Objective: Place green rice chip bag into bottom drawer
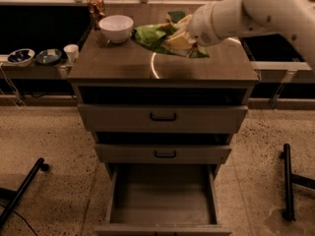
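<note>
The green rice chip bag (150, 36) hangs crumpled above the middle of the grey cabinet's top (123, 65), right of the white bowl. My gripper (180, 39) comes in from the upper right on the white arm (246, 11) and is shut on the bag's right end. The bottom drawer (162, 200) is pulled open at the foot of the cabinet, and its flat floor shows nothing in it. The two upper drawers with black handles are shut.
A white bowl (116, 27) and a brown jar (96, 5) stand at the back left of the top. A green sponge (173, 15) lies behind the bag. A low shelf at left holds two small bowls (20, 56) and a cup (72, 52). Black stand legs (288, 181) lie on the floor.
</note>
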`<action>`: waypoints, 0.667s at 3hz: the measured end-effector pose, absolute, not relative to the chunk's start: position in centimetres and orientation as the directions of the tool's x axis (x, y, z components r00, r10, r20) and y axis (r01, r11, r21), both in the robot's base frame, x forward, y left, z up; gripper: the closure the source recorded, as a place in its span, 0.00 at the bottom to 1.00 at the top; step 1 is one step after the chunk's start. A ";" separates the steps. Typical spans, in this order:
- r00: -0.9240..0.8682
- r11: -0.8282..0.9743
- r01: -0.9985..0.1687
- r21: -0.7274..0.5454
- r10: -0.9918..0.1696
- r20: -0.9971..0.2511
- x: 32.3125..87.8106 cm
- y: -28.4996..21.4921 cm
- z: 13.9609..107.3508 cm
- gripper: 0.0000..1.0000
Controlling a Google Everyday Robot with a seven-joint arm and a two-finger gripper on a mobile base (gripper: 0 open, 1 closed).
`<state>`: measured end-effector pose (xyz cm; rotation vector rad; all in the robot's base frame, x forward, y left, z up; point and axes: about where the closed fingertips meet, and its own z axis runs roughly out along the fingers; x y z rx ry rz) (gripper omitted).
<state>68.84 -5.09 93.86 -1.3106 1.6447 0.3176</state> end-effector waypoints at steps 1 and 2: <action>0.047 0.389 -0.847 -0.362 -0.624 -0.780 64.9 -11.4 93.6 1.00; -0.017 0.390 -0.851 -0.352 -0.690 -0.723 60.3 -17.2 88.1 1.00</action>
